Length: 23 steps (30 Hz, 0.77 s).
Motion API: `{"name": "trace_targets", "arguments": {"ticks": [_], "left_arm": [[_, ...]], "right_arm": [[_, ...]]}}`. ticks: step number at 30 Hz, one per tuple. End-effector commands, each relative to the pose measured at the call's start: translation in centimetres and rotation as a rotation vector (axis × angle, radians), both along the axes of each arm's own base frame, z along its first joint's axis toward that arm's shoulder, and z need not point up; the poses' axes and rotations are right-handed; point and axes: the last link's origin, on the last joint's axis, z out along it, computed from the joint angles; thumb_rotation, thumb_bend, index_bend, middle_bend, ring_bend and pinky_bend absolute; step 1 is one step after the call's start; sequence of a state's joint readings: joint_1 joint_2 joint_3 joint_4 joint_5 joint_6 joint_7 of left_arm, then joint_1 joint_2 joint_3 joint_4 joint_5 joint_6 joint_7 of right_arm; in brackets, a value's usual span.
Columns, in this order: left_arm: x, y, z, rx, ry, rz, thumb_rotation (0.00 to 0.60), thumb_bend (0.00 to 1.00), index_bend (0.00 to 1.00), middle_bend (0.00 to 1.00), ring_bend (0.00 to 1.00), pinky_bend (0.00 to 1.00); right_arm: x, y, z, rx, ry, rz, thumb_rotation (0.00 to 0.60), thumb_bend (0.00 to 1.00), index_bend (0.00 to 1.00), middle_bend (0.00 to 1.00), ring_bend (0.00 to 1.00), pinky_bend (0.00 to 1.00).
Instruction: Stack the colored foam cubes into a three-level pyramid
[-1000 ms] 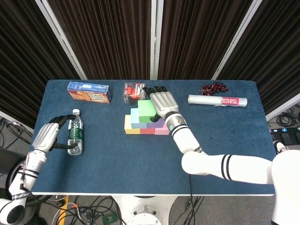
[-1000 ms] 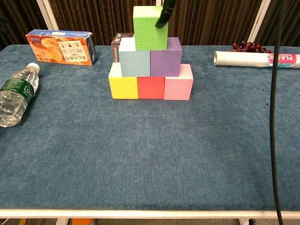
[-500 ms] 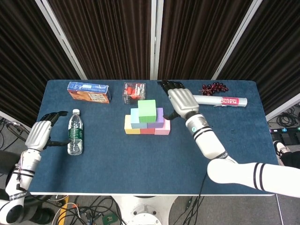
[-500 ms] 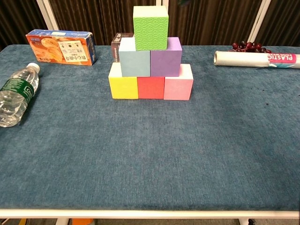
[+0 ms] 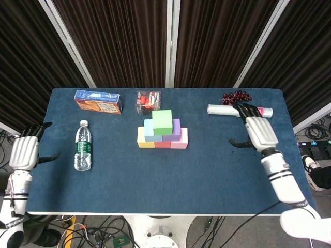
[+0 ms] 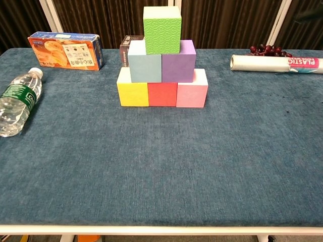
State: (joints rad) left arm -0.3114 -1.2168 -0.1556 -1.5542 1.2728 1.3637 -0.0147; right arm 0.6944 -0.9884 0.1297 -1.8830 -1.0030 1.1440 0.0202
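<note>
Scanning from our left hand (image 5: pixel 24 152) — empty, fingers apart, off the table's (image 5: pixel 155 175) left edge — we meet the finished pyramid (image 6: pixel 162 60) at center, well apart from our right hand (image 5: pixel 260 133), likewise empty — nearer, barely.

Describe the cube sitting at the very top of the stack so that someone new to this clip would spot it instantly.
Start at the blue table and find the block pyramid at its middle, toward the back. The green cube sits alone on top, resting across the light blue cube and purple cube. It is the only green block, and its face is embossed with swirls.
</note>
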Motion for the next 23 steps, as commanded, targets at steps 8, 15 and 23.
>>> {"name": "trace_targets", "arguments": {"ticks": [8,15,23], "left_arm": [[-0.7,-3.5,-0.3,0.031,0.050,0.005,0.600,0.05,0.17,0.20,0.15,0.15],[-2.5,-8.2,-0.7,0.005,0.084,0.030,0.600,0.02,0.17,0.19,0.13,0.10],[-3.0,-12.3,-1.3,0.008,0.036,0.044,0.600,0.02,0.17,0.19,0.13,0.10]], "right_arm": [[-10.3,7.3,1.4,-0.094,0.009,-0.066,0.600,0.12,0.00,0.12,0.00,0.00],[-14.0,12.6,2.2,-0.173,0.046,-0.061,0.600,0.13,0.00,0.04,0.00,0.00],[-15.4,16.2,2.4,-0.197,0.003,-0.088,0.600,0.13,0.00,0.03,0.00,0.00]]}}
